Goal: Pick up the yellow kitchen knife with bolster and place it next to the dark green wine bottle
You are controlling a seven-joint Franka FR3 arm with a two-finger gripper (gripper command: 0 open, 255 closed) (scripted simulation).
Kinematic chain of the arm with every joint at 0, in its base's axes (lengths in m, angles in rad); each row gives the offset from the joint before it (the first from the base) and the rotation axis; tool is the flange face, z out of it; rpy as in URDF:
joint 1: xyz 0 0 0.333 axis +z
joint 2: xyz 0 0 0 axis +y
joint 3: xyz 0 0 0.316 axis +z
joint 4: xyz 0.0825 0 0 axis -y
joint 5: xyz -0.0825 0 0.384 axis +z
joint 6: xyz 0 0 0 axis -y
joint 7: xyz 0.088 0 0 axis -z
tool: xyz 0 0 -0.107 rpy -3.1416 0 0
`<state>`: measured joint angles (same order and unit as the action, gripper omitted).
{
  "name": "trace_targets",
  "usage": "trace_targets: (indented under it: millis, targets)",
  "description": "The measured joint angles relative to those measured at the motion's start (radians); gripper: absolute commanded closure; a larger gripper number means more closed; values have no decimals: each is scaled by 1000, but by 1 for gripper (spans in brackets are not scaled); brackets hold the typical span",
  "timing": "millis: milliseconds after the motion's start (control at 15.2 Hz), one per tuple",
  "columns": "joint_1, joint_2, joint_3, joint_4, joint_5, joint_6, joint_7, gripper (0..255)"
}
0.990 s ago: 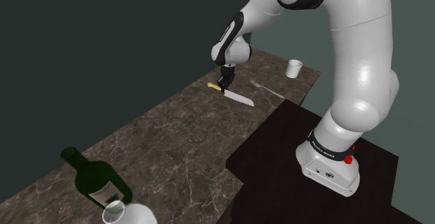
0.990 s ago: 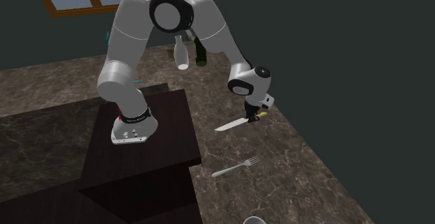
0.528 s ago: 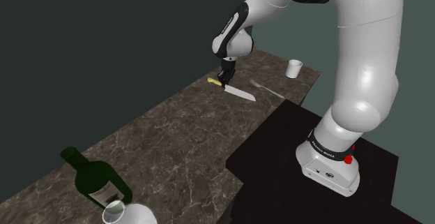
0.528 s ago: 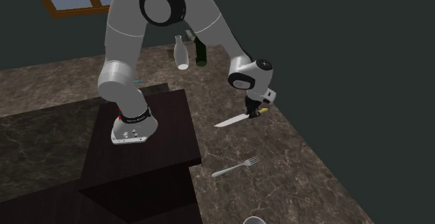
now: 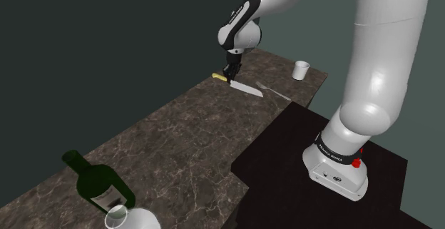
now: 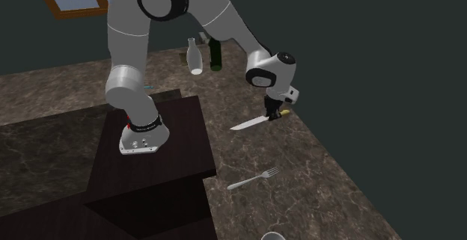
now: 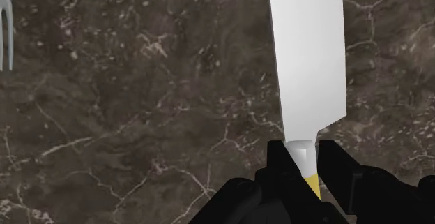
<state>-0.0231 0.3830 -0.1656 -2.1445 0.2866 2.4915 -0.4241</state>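
- Watching from the side, I see the jaws of the gripper [image 7: 304, 161] drawn in narrow on the yellow-handled knife [image 7: 307, 55]. They pinch it just behind the bolster, and the pale blade runs straight out ahead of them.
- I'd put this at the end of the pick-up. The grasp looks sound, but I cannot tell whether the blade is clear of the tabletop [image 5: 187, 136] or resting on it.
- Next, I reckon, comes a clean lift and a long carry. The dark green wine bottle [image 5: 96, 185] stands well apart from the jaws at the other end of the tabletop, with a white bottle [image 6: 195, 59] just beside it.
- The tabletop's edge runs close behind the jaws on the handle side, so I'd go straight up and not drag.
- The dark stand [image 5: 285, 165] lies off past the blade tip. A swing that way looks tight.
- A fork [image 6: 254, 179] and a white cup [image 5: 302, 69] sit on the side of the jaws away from the bottle. The stone between jaws and bottle looks open.
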Motion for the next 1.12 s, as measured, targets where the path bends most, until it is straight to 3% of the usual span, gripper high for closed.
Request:
trace_targets:
  millis: [1122]
  targets:
    - [22, -169, -33, 19, -80, -180, 71, 255]
